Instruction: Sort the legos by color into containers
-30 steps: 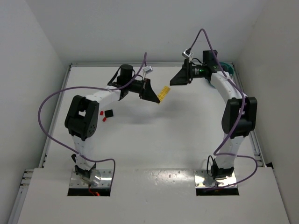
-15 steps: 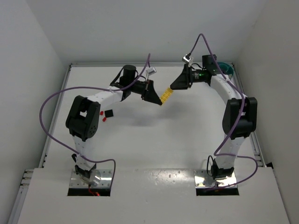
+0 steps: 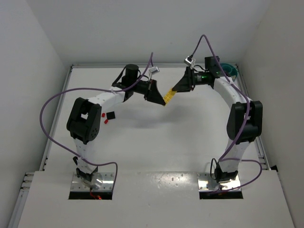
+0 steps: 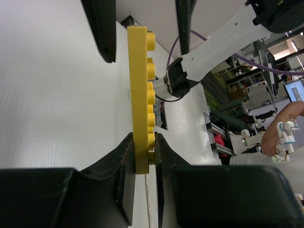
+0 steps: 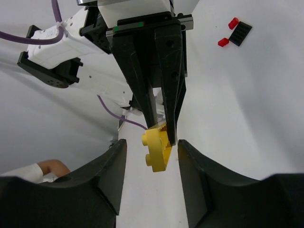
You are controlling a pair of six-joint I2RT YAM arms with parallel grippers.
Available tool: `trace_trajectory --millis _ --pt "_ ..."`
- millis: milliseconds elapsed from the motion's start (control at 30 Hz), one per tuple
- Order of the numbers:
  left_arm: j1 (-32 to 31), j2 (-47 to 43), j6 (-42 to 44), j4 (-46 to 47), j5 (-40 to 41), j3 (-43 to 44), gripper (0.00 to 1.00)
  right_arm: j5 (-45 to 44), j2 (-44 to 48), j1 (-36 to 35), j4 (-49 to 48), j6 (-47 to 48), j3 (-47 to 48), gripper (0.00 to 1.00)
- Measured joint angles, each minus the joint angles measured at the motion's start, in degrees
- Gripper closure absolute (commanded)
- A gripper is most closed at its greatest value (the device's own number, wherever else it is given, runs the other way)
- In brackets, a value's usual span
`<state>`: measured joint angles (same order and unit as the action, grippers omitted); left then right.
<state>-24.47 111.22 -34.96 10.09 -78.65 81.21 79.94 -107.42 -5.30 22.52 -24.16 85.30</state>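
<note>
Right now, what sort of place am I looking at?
Probably a robotics research lab: a left arm and right arm with cables are bolted to a white walled-in table, one holding a yellow lego, and the left wrist view shows shelving and a monitor beyond.

- White table top (image 3: 156, 137): matte, flat.
- White wall panels: left (image 3: 28, 71), back (image 3: 142, 28), right (image 3: 280, 71); enclose table on three sides.
- Metal rail (image 3: 262, 152): runs along right table edge.
- Near white board (image 3: 156, 194): two rectangular cut-outs.
- Left wrist view, background: cluttered shelving (image 4: 228, 95); screen (image 4: 297, 90) at right edge; below it, part of person's hand or arm (image 4: 278, 133) with white fitting.
- Right wrist view, lower left: bare forearm (image 5: 50, 167), white sleeve.
</note>
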Motion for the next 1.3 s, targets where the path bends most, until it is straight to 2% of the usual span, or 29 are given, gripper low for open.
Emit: trace_trajectory --millis 100,233,267,333,367,467,500,600,800,900,1033,1067,1100,1200,1300 --pt "0.0 0.0 0.0 0.0 0.0 0.0 1.0 0.0 0.13 -0.2 -0.07 0.02 -0.22 0.59" --pt "0.0 0.0 0.0 0.0 0.0 0.0 1.0 -0.11 0.13 -0.31 0.24 0.35 -0.28 0.71" --pt "0.0 0.0 -0.02 0.0 0.02 0.0 0.97 -0.33 0.13 -0.37 0.57 0.83 -0.31 0.74" --pt "0.0 0.0 -0.04 -0.09 0.0 0.0 0.83 -0.92 0.15 -0.5 2.16 2.45 -0.31 0.84" --pt "0.0 0.0 -0.13 -0.5 -0.04 0.0 0.68 -1.16 0.2 -0.52 3.26 3.91 -0.26 0.88" --pt "-0.04 0.0 0.0 -0.57 0.15 0.0 0.5 -3.17 0.55 -0.7 7.63 8.35 0.31 0.99" --pt "-0.07 0.0 0.0 -0.28 0.24 0.02 0.42 -3.98 0.66 -0.87 9.33 9.84 0.46 0.99" --pt "-0.07 0.0 -0.22 -0.09 0.55 0.02 0.33 -6.32 0.96 -1.36 13.49 13.66 0.55 1.0" --pt "0.02 -0.31 0.5 -0.9 2.34 -0.13 0.29 -9.66 1.95 -1.53 17.07 16.72 0.52 1.0" --pt "0.81 -2.6 3.48 -3.45 5.14 -2.1 0.25 -13.53 4.0 -0.83 17.81 18.18 0.09 1.0" --pt "3.52 -7.98 10.93 -12.46 16.79 -4.2 0.23 -24.61 7.63 0.59 18.67 21.24 -0.09 1.0" --pt "4.46 -9.57 12.63 -14.56 20.55 -4.52 0.11 -28.17 8.37 1.01 18.49 21.77 -0.09 1.0" --pt "5.09 -10.91 14.49 -16.2 23.47 -4.68 0.07 -31.69 8.85 1.29 18.14 22.01 -0.09 1.0" --pt "6.43 -14.75 18.4 -21.44 37.09 -4.66 0.0 -45.57 9.16 2.43 15.96 22.23 0.83 1.0" --pt "6.45 -16.87 21.11 -25.51 51.34 -4.66 0.0 -58.99 7.17 4.79 14.12 22.21 4.66 1.0"
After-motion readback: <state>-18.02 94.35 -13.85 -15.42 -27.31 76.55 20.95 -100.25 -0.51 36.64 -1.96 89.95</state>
